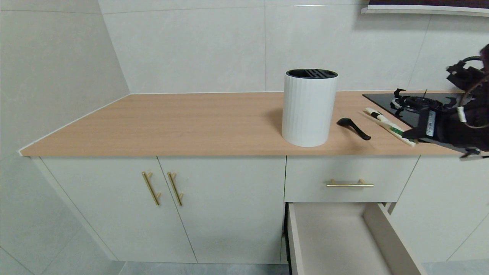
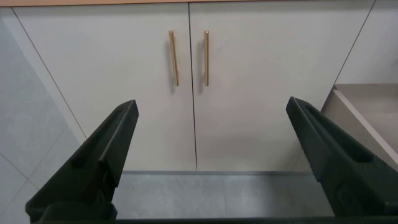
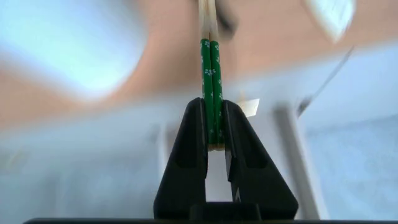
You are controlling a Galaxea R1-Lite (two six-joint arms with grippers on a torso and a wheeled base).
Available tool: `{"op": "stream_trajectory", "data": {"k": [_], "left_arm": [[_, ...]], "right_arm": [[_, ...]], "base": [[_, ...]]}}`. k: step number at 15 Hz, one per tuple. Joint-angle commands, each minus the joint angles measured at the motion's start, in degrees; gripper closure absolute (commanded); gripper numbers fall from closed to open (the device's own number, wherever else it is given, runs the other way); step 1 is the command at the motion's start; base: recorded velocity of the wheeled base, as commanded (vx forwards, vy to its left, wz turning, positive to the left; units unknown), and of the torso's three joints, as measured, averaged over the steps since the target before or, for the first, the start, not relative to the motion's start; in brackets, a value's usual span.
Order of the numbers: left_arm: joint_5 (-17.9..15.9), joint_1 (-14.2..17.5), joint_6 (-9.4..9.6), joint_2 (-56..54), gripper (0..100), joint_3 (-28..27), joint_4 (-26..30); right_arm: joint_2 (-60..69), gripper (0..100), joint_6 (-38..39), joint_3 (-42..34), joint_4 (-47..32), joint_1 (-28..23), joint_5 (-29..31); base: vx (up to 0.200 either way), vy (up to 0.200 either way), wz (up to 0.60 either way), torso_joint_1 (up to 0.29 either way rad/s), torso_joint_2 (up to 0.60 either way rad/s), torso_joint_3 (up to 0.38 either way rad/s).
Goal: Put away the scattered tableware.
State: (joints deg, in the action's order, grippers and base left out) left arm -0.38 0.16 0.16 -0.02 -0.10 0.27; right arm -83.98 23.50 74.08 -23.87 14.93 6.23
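Observation:
A pair of chopsticks [image 1: 393, 129] with green ends lies low over the wooden counter [image 1: 191, 122], right of a white ribbed utensil holder [image 1: 309, 109]. My right gripper [image 1: 414, 134] is shut on their green ends; the wrist view has the chopsticks [image 3: 210, 68] clamped between the fingers of that gripper [image 3: 212, 106]. A black spoon [image 1: 353, 128] rests on the counter between the holder and the chopsticks. A white utensil with a dark band [image 1: 376, 114] lies just behind them. My left gripper [image 2: 211, 106] hangs open and empty, low in front of the cabinet doors [image 2: 186, 93].
A black gas hob [image 1: 416, 103] occupies the counter's far right, close behind my right arm. Below the counter, a lower drawer [image 1: 386, 233] is pulled open with nothing visible inside, under a shut drawer with a gold handle [image 1: 349, 185]. Tiled walls bound the counter at back and left.

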Motion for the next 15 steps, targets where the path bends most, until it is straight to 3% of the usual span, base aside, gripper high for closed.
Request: {"op": "stream_trajectory", "data": {"k": [1,8,15], "left_arm": [[-0.1,0.0,0.02,0.0,0,0.0,0.0],[-0.1,0.0,0.02,0.0,0,0.0,0.0],[-0.1,0.0,0.02,0.0,0,0.0,0.0]], "right_arm": [[10.7,100,-0.3,-1.0,-7.2,0.0,-6.6],[12.5,100,-6.3,-2.2,-15.7,0.0,-17.6],[9.4,100,-10.8,-5.9,-15.2,0.1,-18.0]], "base": [[0.0,0.0,0.0,0.0,0.0,0.0],[0.0,0.0,0.0,0.0,0.0,0.0],[0.0,0.0,0.0,0.0,0.0,0.0]]}}
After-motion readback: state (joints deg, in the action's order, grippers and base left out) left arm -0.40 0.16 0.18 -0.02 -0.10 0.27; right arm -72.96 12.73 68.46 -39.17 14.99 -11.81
